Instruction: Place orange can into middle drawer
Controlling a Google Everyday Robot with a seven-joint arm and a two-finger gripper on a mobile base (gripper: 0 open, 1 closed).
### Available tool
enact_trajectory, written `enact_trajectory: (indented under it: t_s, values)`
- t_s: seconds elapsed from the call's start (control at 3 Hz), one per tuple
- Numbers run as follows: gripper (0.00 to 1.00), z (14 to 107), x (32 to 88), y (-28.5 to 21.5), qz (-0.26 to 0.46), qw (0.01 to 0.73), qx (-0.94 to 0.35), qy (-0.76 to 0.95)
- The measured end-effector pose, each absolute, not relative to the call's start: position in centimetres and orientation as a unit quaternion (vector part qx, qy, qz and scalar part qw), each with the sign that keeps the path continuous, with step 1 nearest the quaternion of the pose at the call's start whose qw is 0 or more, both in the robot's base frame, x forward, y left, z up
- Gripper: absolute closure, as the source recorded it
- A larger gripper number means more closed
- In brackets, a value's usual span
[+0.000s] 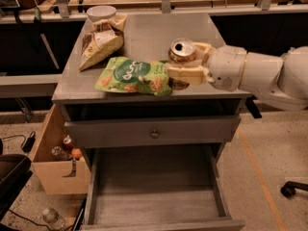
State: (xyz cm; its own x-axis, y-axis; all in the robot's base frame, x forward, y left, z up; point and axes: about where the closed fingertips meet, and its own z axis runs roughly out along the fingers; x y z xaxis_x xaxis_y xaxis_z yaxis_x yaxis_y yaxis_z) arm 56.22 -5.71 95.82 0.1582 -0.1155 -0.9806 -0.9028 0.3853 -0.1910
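The orange can (181, 51) is held upright above the right front of the grey worktop (154, 30), grasped from the right by the claw (185, 61), whose cream fingers clasp its sides. A green snack bag (132, 75) lies just beside it. Below, the middle drawer (154, 203) stands pulled open, beneath a closed knobbed drawer (154, 130)
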Motion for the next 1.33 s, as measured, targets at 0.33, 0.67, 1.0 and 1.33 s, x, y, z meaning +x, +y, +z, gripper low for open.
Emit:
enact_trajectory:
  t_s: [0.33,0.67,1.0,1.33]
  values:
    - [1.00,92.4,51.0,-4.7,0.340,0.606,-0.457,0.555]
    - [1.00,86.2,45.6,-3.8,0.372,0.572,-0.479,0.553]
    - [1.00,80.3,42.5,-2.8,0.405,0.526,-0.528,0.530]
    - [1.00,75.6,40.4,-1.6,0.436,0.472,-0.579,0.502]
